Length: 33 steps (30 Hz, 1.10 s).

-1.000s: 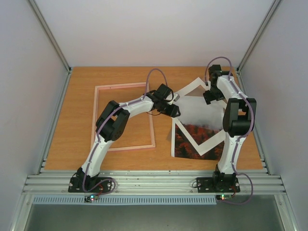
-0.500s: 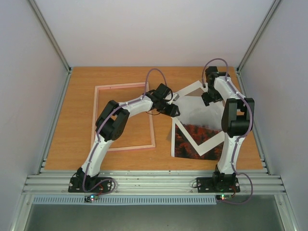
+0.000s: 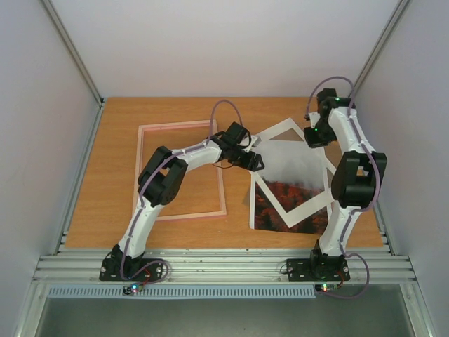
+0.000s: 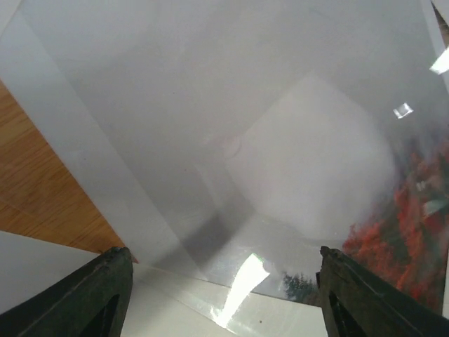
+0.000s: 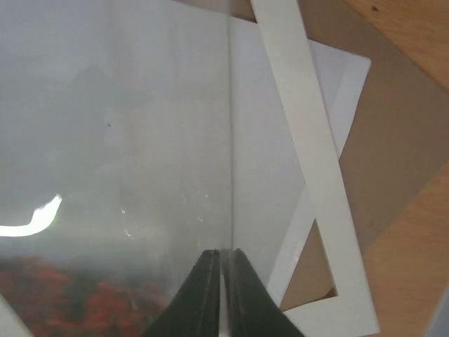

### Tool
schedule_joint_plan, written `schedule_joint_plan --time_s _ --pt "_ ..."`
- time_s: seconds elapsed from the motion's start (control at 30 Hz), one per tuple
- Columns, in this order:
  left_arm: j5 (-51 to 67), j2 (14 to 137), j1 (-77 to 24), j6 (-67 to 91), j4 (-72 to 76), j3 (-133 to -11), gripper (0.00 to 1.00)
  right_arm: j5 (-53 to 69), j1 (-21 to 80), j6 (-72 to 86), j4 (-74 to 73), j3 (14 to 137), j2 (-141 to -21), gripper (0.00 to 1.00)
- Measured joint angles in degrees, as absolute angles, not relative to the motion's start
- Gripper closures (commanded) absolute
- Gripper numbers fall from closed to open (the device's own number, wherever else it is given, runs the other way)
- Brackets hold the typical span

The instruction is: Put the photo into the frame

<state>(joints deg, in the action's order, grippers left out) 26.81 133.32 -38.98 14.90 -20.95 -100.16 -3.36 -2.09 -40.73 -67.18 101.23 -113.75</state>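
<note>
The photo (image 3: 289, 167), grey sky above red-orange mountains, lies right of centre, with a white cardboard mat (image 3: 278, 130) crossing it at an angle. The pale pink frame (image 3: 181, 214) lies flat on the left. My right gripper (image 3: 315, 138) is at the photo's far right corner. In the right wrist view its fingers (image 5: 222, 270) are pressed together on the thin edge of a clear plastic sheet over the photo (image 5: 119, 140). My left gripper (image 3: 256, 163) hovers over the photo's left edge. The left wrist view has it open (image 4: 224, 295) above the photo (image 4: 280, 140), nothing between its fingers.
A flat brown backing board (image 5: 396, 140) lies under the mat (image 5: 309, 161) and a white sheet (image 5: 263, 175). The wooden table (image 3: 112, 140) is walled at the sides and back. A metal rail (image 3: 224, 267) runs along the near edge.
My right gripper has moved right and back and shut on the clear sheet's edge. My left gripper has opened wider and stayed where it was.
</note>
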Motion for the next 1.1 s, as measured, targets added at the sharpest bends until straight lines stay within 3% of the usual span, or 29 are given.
schedule_joint_plan --time_s 0.2,0.37,0.6,0.9,1.1 --pt "25.63 130.39 -38.33 16.21 -19.97 -96.97 0.01 8.73 -9.61 -41.39 -71.99 103.35 -109.25 0.99" --pt "23.22 125.82 -36.84 17.34 -21.93 -93.76 0.01 21.52 -15.66 -43.79 -75.26 104.62 -105.12 0.99" --pt "23.05 113.49 -33.23 16.47 -24.84 -92.33 0.01 38.89 -16.56 -48.10 -77.56 105.51 -95.37 0.99" --pt "35.00 100.18 -22.37 15.07 -23.99 -85.52 0.01 60.69 -16.43 -50.00 -76.62 108.97 -86.17 0.99" --pt "41.69 92.29 -18.70 15.25 -23.42 -81.56 0.01 72.10 -15.64 -42.04 -68.69 109.56 -85.21 0.99"
